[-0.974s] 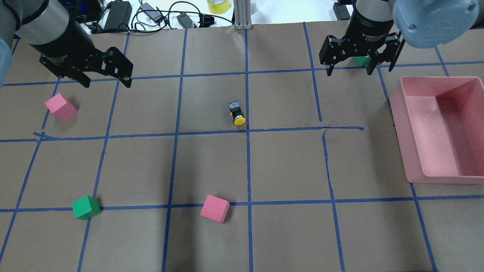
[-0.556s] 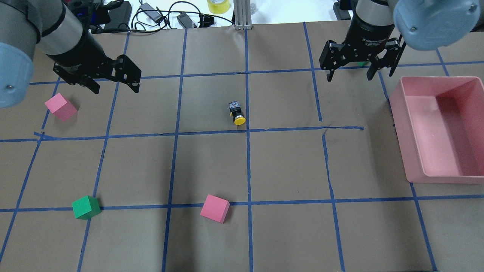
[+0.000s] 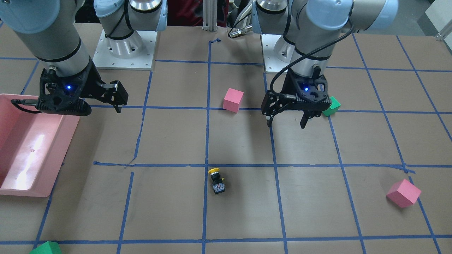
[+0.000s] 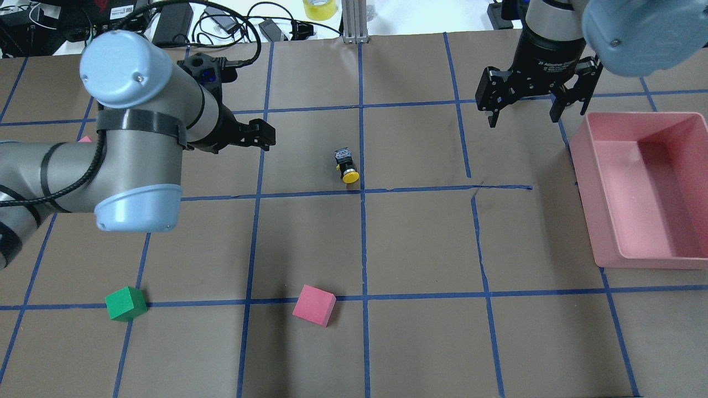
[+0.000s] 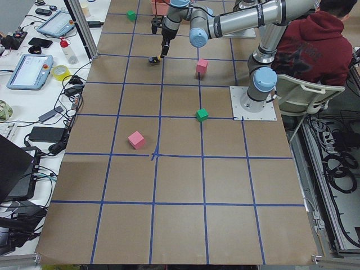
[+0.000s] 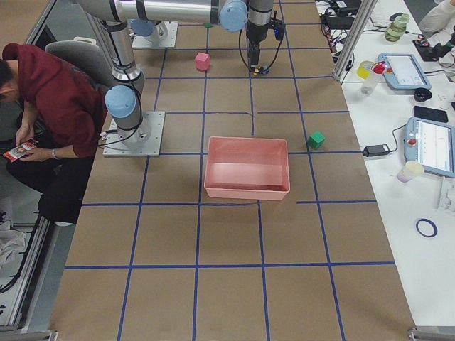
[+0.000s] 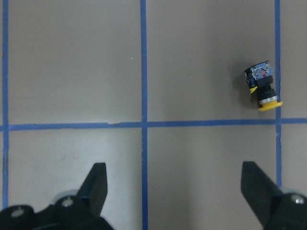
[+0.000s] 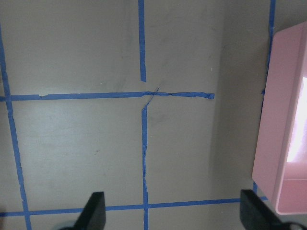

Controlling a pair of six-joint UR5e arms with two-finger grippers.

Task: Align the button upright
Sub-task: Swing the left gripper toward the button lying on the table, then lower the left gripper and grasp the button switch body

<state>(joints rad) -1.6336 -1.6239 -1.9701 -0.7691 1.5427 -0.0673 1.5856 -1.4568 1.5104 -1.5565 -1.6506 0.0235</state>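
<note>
The button [image 4: 345, 166] lies on its side near the table's middle, its yellow cap towards the robot and its black-and-grey body pointing away. It also shows in the front view [image 3: 216, 180] and at the upper right of the left wrist view [image 7: 263, 86]. My left gripper [image 3: 286, 120] is open and empty, hovering to the left of the button. Its fingers stand wide apart in the left wrist view [image 7: 177, 191], and my own arm mostly covers it in the overhead view. My right gripper [image 4: 524, 119] is open and empty at the far right, beside the pink bin.
A pink bin [image 4: 608, 221] stands at the right edge. A pink cube [image 4: 314, 305] and a green cube [image 4: 126, 303] sit at the near side. Another pink cube [image 3: 403, 193] lies far left, and a green one [image 3: 46, 248] far right.
My left arm has swung right and forward, bringing its open gripper close to the button. My right gripper has drifted slightly back. The button has not moved.
</note>
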